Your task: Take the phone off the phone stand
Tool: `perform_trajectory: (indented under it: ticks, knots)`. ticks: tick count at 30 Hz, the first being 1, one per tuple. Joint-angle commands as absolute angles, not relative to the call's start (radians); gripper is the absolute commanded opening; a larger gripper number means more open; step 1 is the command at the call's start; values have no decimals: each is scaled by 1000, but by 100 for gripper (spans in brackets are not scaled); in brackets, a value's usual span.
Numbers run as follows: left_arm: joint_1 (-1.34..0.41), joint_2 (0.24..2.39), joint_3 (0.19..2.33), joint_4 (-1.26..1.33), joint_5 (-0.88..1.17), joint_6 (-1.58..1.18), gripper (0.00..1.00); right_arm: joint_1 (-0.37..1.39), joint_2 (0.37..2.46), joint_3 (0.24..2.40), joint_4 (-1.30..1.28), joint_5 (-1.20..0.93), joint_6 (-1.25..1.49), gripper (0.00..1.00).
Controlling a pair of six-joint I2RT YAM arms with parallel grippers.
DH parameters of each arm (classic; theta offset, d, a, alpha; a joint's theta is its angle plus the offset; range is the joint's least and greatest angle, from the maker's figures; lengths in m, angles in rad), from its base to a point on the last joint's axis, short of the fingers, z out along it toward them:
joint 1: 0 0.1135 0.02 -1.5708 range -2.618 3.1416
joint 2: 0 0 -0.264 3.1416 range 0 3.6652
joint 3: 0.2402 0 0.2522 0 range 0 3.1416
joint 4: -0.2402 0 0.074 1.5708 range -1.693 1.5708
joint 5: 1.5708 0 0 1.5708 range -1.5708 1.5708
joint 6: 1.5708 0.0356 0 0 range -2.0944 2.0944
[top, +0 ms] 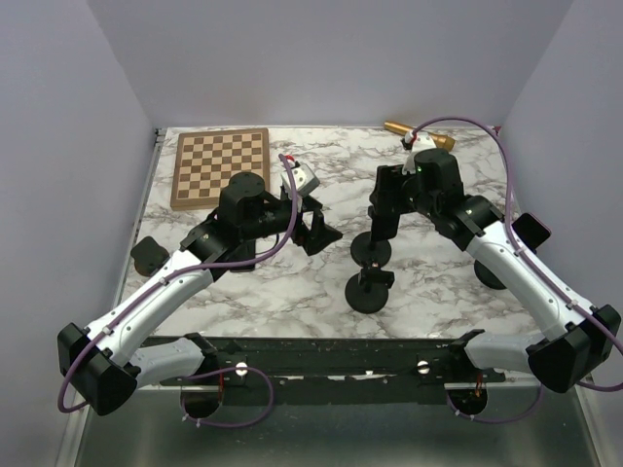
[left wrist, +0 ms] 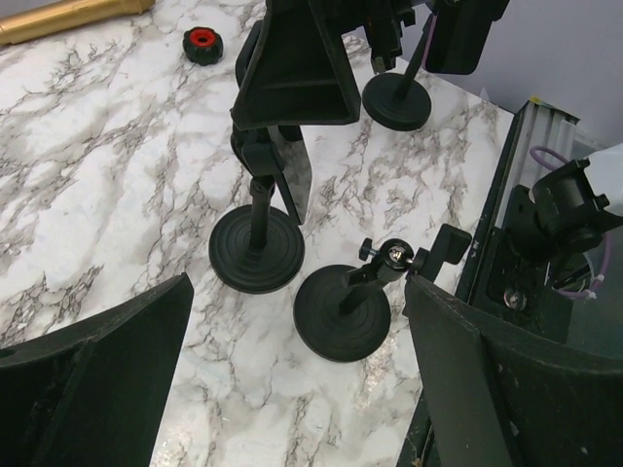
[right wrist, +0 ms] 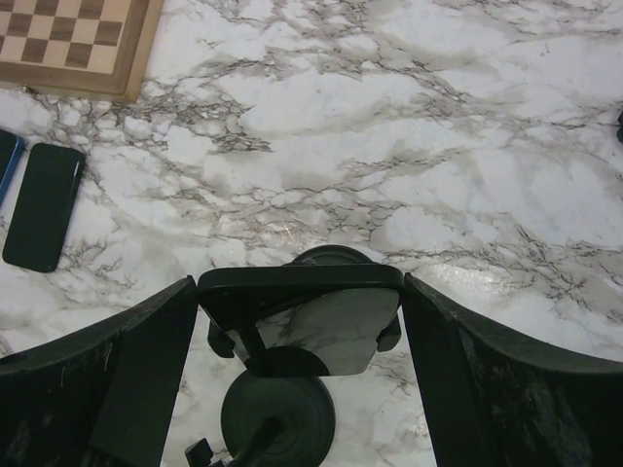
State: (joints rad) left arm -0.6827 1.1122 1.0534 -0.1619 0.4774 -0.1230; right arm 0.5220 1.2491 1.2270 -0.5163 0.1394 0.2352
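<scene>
Top view: my right gripper (top: pixel 383 209) hangs over the phone stand (top: pixel 371 251), just off centre toward 3 o'clock. The phone is hidden under it here. The empty stand (top: pixel 368 292) sits just beside it at 6. My left gripper (top: pixel 313 232) is near, at 9. The chessboard (top: pixel 221 165) lies at 11 and the gold cylinder (top: pixel 419 134) at 1, both well apart.

Left wrist view: my left gripper (left wrist: pixel 297 287) is spread wide with nothing between the fingers. The phone (left wrist: pixel 292 175) shows edge-on, a tilted slab on the stand's stem, with the right fingers above it at 12. The empty stand is close at 5 and a 3rd base (left wrist: pixel 396 102) at 1. A red-capped knob (left wrist: pixel 201 44) is at 11. The table's near rail (left wrist: pixel 526 146) runs along 3, so that side is tight.

Right wrist view: my right gripper (right wrist: pixel 300 292) is clamped on the phone (right wrist: pixel 326 336), 1 finger flush on each long side. The short axis runs 9 to 3, with the face tipped back in the cradle. 2 other phones (right wrist: pixel 44 204) lie flat at 9. There is open marble from 12 to 3.
</scene>
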Motion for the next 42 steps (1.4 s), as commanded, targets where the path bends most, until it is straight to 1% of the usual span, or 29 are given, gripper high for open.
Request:
perform_trajectory:
  ticks: [1, 15, 17, 19, 21, 23, 24, 27, 28, 29, 33, 35, 36, 38, 39, 41, 42]
  knots:
    - [-689, 1117, 1063, -148, 451, -108, 98, 516, 1256, 1208, -486, 102, 245, 92]
    - [-694, 1121, 1063, -151, 441, -104, 98, 517, 1264, 1184, -480, 118, 246, 92]
    - [-693, 1123, 1063, -150, 440, -103, 98, 517, 1262, 1180, -479, 120, 245, 91]
    - [-693, 1124, 1062, -150, 439, -103, 98, 517, 1261, 1176, -477, 121, 246, 87]
    - [-693, 1127, 1062, -150, 439, -104, 98, 517, 1260, 1171, -470, 118, 245, 79]
    - [-695, 1131, 1061, -149, 432, -103, 97, 517, 1262, 1169, -467, 115, 246, 67]
    - [-697, 1134, 1058, -145, 421, -104, 97, 517, 1261, 1169, -465, 114, 247, 61]
    - [-710, 1138, 1030, -108, 352, -120, 94, 517, 1256, 1175, -466, 101, 249, 50]
    - [-713, 1139, 1012, -80, 339, -132, 93, 517, 1255, 1178, -468, 98, 253, 44]
    - [-715, 1139, 995, -48, 334, -147, 91, 516, 1253, 1181, -469, 94, 257, 38]
    - [-716, 1192, 960, 74, 340, -258, 70, 517, 1241, 1183, -469, 78, 264, 15]
    - [-714, 1247, 990, 93, 381, -314, 67, 517, 1236, 1183, -469, 80, 265, 5]
    - [-716, 1278, 1009, 102, 401, -335, 68, 517, 1235, 1183, -469, 78, 265, 1]
    - [-715, 1328, 1031, 140, 424, -383, 77, 517, 1229, 1181, -472, 72, 265, 1]
    - [-716, 1353, 1041, 162, 430, -396, 78, 517, 1227, 1181, -471, 67, 265, 1]
    - [-715, 1393, 1062, 190, 433, -423, 78, 517, 1224, 1181, -475, 61, 264, 1]
    - [-716, 1410, 1072, 198, 426, -435, 75, 516, 1223, 1183, -477, 57, 263, 1]
